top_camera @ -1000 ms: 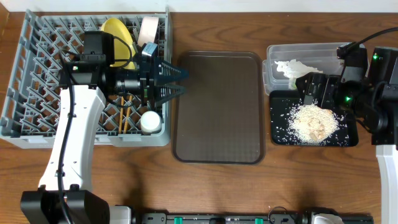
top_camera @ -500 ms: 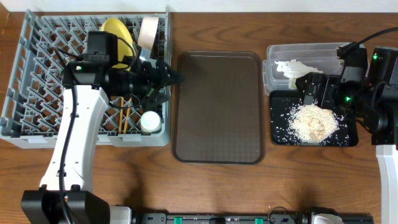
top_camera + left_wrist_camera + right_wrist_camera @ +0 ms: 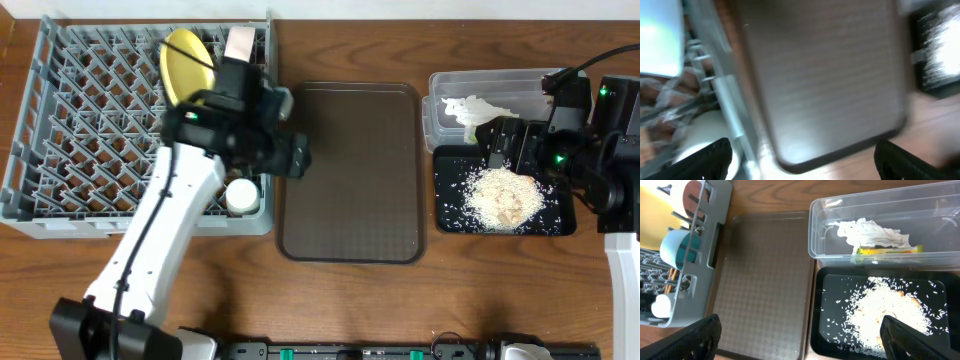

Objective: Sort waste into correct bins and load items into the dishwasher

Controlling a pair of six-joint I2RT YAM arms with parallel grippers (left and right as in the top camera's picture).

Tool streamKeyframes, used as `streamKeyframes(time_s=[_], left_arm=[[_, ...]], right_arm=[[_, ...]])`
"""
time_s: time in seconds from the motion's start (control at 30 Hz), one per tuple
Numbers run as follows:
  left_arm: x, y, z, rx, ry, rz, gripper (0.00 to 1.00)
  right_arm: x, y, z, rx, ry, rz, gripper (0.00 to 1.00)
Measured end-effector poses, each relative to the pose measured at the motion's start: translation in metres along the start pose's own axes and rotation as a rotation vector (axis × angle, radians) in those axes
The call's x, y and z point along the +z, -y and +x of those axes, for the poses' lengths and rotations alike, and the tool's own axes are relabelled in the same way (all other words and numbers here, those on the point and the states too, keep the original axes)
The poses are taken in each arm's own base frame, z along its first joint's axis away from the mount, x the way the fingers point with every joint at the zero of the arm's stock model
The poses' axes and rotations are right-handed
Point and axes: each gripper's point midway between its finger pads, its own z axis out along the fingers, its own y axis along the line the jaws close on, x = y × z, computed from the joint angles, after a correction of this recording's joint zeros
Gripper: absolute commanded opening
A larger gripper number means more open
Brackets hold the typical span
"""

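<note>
Dish rack (image 3: 70, 215) just beside left gripper (image 3: 805, 152) — jaws apart, empty, same on right gripper (image 3: 805, 340) — careless swing could clip its wall, topple white cup (image 3: 240, 195).

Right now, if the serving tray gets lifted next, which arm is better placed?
Probably left: the empty left hand hovers open at the serving tray's left edge; the right hand is over the black tray, farther off.

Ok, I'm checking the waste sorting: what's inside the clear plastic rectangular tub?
A crumpled white paper napkin lies in the clear plastic rectangular tub, a green-yellow snack wrapper beside it. The napkin covers part of the wrapper; anything beneath them is hidden.
</note>
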Motion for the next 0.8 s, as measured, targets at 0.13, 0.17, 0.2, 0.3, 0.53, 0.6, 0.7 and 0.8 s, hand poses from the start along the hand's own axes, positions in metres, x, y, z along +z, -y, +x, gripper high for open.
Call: streamKeyframes(time_s=[0.13, 0.17, 0.2, 0.3, 0.53, 0.6, 0.7, 0.8], left_arm=[[-0.015, 0.007, 0.007, 0.138, 0.029, -0.155, 0.99], [-0.021, 0.010, 0.008, 0.167, 0.048, -0.180, 1.00], [-0.027, 0.012, 0.008, 0.188, 0.068, -0.200, 1.00], [-0.045, 0.009, 0.006, 0.225, 0.123, -0.260, 1.00], [-0.072, -0.011, 0.004, 0.195, 0.195, -0.357, 1.00], [-0.084, -0.017, 0.004, 0.170, 0.227, -0.372, 1.00], [-0.108, -0.025, 0.005, 0.137, 0.296, -0.387, 1.00], [-0.131, -0.027, 0.010, 0.119, 0.366, -0.392, 1.00]], right_arm=[[0.000, 0.000, 0.000, 0.000, 0.000, 0.000, 0.99], [0.000, 0.000, 0.000, 0.000, 0.000, 0.000, 0.99], [0.000, 0.000, 0.000, 0.000, 0.000, 0.000, 0.99], [0.000, 0.000, 0.000, 0.000, 0.000, 0.000, 0.99], [0.000, 0.000, 0.000, 0.000, 0.000, 0.000, 0.99], [0.000, 0.000, 0.000, 0.000, 0.000, 0.000, 0.99], [0.000, 0.000, 0.000, 0.000, 0.000, 0.000, 0.99], [0.000, 0.000, 0.000, 0.000, 0.000, 0.000, 0.99]])
